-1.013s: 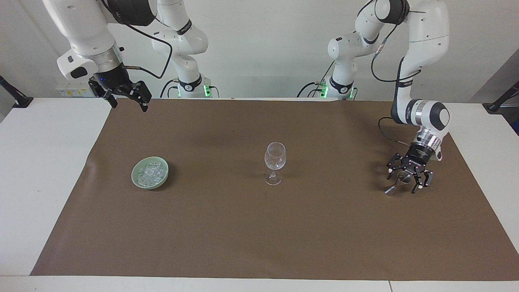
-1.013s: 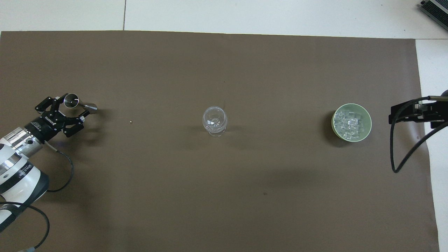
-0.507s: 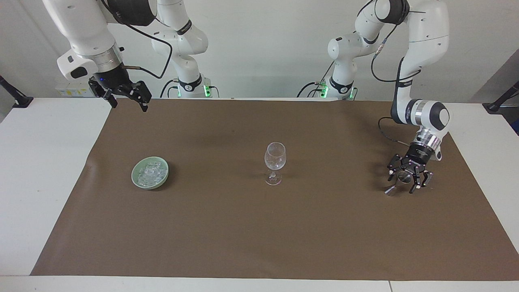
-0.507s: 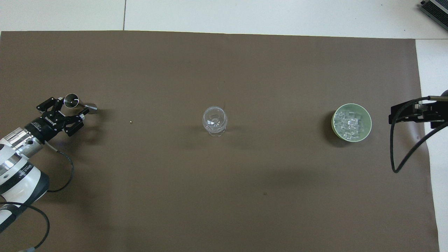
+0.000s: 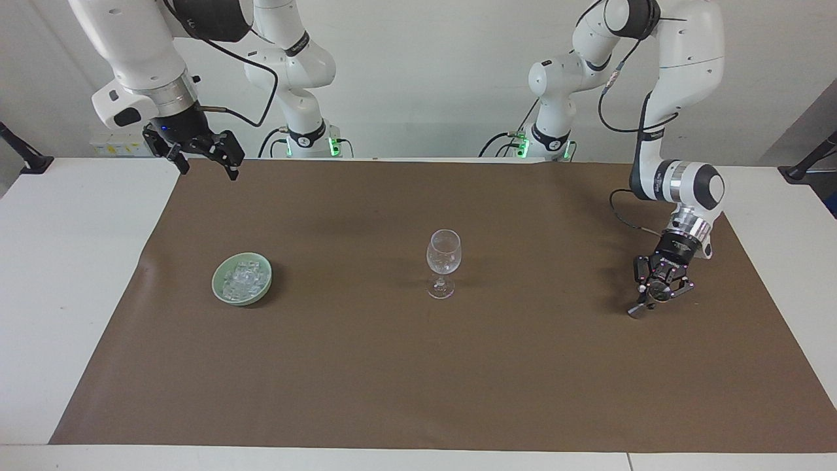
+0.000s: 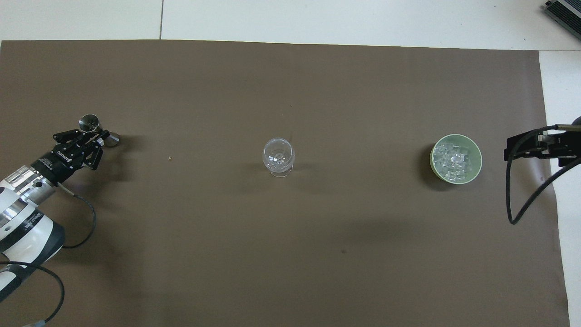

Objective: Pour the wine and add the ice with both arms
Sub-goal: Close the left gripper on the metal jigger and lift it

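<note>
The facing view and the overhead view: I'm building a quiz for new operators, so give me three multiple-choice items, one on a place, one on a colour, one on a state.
1. Where does the stemmed glass stand?
A. between the bowl and the left gripper
B. inside the bowl
C. off the brown mat

2. What colour is the bowl that holds the ice?
A. red
B. pale green
C. black

3. What is the left gripper doing?
A. hanging open high above the glass
B. shut on the small metal measuring cup
C. dipping into the bowl

Key: 1 A, the stemmed glass stands mid-mat, the bowl toward the right arm's end and the left gripper toward the left arm's. 2 B, its rim is pale green around the ice. 3 B, its fingertips meet around the small metal measuring cup low at the mat.
</note>
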Robot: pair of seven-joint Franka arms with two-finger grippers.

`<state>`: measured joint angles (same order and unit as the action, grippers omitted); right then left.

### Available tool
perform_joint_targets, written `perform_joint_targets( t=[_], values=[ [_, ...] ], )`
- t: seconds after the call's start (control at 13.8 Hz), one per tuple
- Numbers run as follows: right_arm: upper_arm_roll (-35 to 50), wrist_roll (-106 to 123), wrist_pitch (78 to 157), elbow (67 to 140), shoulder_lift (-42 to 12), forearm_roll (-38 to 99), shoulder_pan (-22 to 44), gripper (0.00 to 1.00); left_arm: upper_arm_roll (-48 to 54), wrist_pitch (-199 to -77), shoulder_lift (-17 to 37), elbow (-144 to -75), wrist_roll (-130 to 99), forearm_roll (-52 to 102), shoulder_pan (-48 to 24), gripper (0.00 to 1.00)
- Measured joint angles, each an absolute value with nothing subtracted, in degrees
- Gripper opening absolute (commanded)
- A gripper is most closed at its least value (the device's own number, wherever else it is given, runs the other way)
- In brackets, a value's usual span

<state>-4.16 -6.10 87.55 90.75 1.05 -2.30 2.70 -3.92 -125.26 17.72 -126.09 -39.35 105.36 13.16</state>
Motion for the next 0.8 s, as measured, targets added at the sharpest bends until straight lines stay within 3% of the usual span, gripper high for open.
perform_joint_targets(
  t=[0.8],
  values=[
    [-4.2, -6.1, 87.6, 90.8, 1.1, -2.3, 2.7, 1.00, -4.6, -118.5, 14.1, -126.1, -37.4, 106.0, 14.2, 0.00]
  ],
)
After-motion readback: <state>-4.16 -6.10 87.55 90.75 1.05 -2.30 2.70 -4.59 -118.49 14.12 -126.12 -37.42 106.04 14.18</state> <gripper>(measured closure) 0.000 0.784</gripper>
